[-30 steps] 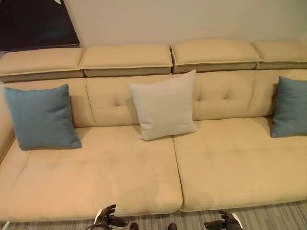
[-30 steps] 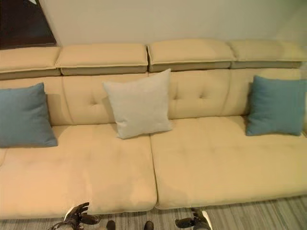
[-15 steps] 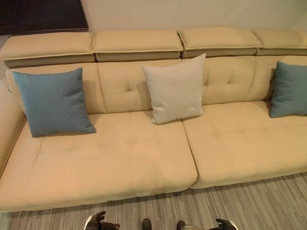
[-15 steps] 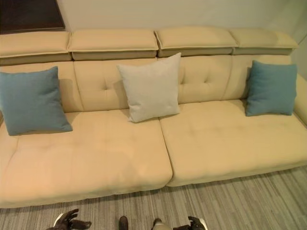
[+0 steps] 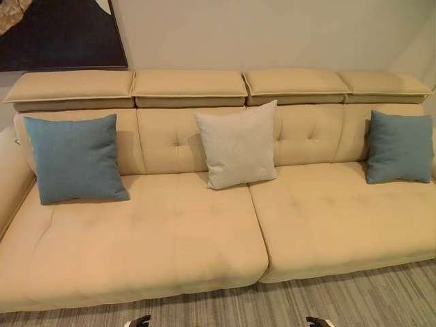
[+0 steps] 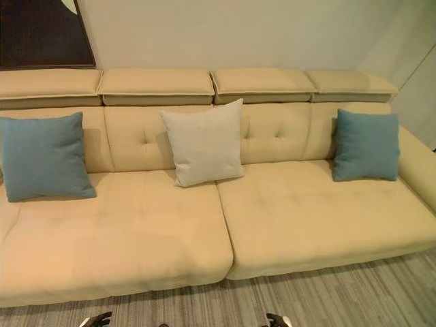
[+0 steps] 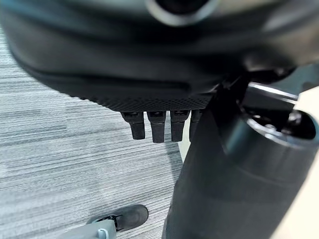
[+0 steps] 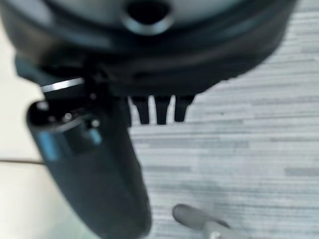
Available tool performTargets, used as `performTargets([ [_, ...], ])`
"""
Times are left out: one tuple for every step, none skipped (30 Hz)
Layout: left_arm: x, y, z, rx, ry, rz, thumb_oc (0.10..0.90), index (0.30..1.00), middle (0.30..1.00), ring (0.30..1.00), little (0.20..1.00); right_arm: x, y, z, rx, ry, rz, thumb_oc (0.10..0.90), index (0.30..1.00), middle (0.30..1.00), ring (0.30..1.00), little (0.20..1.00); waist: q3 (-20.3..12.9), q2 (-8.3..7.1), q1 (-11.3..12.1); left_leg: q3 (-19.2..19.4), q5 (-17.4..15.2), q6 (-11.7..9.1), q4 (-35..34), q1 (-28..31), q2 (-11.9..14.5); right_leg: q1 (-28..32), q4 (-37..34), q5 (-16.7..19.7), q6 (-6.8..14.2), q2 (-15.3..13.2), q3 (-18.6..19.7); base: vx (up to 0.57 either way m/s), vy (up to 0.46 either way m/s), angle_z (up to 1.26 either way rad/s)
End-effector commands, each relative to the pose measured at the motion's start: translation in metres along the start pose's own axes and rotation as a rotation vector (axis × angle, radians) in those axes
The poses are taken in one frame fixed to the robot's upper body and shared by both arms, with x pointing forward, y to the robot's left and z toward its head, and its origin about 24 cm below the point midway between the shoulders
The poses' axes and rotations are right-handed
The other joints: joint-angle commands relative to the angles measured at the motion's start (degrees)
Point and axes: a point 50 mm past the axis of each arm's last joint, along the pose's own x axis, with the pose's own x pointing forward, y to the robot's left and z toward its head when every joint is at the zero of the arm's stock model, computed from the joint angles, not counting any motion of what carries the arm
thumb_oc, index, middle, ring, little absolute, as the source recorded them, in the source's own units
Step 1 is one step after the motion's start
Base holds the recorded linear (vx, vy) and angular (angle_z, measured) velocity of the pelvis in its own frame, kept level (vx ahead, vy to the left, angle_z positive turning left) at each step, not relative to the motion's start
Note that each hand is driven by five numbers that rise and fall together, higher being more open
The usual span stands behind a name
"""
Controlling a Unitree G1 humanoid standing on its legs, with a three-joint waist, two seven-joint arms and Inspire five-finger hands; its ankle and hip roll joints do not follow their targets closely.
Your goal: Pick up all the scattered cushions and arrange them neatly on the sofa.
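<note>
Three cushions lean upright against the backrest of the long beige sofa (image 5: 170, 238). A blue cushion (image 5: 73, 158) stands at the left end, a pale grey cushion (image 5: 236, 144) in the middle and a second blue cushion (image 5: 398, 146) at the right end. My left hand (image 5: 139, 321) and right hand (image 5: 319, 321) hang low over the carpet in front of the sofa, far from the cushions. In the wrist views the left hand's fingers (image 7: 157, 127) and the right hand's fingers (image 8: 159, 109) point down at a tilt and hold nothing.
Grey striped carpet (image 5: 340, 300) runs along the sofa's front. A dark framed picture (image 5: 61, 34) hangs on the wall above the left end. The sofa's right armrest (image 6: 419, 163) closes off that end.
The camera has shifted, taking in more wall and the whole sofa. Both hands now sit lower at the bottom edge. The cushions keep their places on the sofa.
</note>
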Motion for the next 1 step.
performTargets([
  [0.0044,0.0064,0.0187,0.011,-0.046,0.022,0.800,0.900,0.900,0.900,0.900,0.0041,-0.0200,0.0148,-0.038,-0.044,-0.061,0.800,0.900,0.900,0.900,0.900,1.1,-1.12,0.3,-1.5,-6.3,-2.4,0.1,2.3,0.6,-3.5,2.4,2.5,3.5,-0.9,1.4,0.02,-0.008,0.09],
])
